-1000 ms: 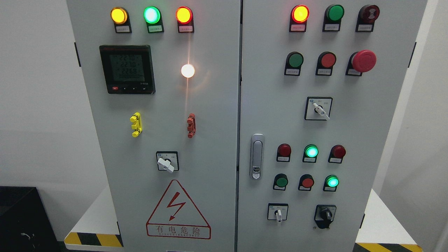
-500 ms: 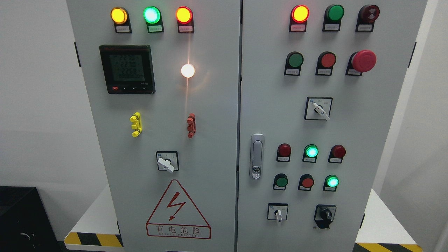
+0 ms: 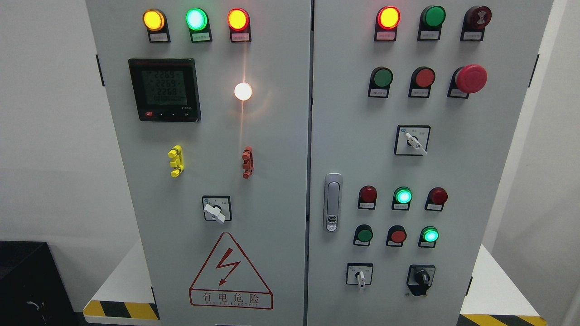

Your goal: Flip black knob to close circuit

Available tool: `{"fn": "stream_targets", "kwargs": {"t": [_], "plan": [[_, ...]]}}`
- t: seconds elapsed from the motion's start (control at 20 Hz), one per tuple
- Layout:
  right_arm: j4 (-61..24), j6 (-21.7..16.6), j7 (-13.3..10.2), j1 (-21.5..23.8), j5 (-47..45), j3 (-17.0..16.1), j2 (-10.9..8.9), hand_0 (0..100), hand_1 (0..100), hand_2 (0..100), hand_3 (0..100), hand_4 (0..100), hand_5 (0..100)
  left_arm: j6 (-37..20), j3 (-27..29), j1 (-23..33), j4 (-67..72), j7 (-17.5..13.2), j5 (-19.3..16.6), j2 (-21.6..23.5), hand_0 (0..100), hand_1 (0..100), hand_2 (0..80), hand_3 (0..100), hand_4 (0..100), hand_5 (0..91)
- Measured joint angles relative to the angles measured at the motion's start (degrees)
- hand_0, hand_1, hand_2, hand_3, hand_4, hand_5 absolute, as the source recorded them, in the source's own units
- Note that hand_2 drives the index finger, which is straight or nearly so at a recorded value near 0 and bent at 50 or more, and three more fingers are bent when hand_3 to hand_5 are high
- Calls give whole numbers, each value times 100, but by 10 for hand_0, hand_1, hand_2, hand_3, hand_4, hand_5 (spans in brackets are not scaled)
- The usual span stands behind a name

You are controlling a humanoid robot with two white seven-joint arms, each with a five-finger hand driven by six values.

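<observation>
Grey two-door electrical cabinet [image 3: 272,190] fills view, standing on white platform [image 3: 124,276] edged with yellow-black hazard stripe [image 3: 121,310]. Plain white walls either side; black box [image 3: 27,283] at lower left. Black knob [image 3: 422,277] sits at bottom right of right door, on black plate, just right of small white selector switch [image 3: 360,275]; knob handle roughly upright. Green lamp [image 3: 430,235] lit just above it. Left door carries digital meter [image 3: 164,88] and red-outlined warning triangle [image 3: 230,271]. No robot hand in view, so grip state cannot be told.
</observation>
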Motion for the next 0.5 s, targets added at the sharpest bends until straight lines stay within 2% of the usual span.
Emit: {"fn": "stream_targets", "kwargs": {"t": [0.2,0.35,0.5], "plan": [[-566,0,-70,-1,181,-12,1,0,50,668,832,736,748,0,0,0,0,0,1,0,120,556,0,0,0,0],[-956,28,-216,-19,250,-4,3,0,56,735,897,793,838,0,0,0,0,0,1,0,120,556,0,0,0,0],[-1298,216,-280,-68,290,6,6,0,63,782,939,844,897,0,0,0,0,0,2,0,120,556,0,0,0,0]]}}
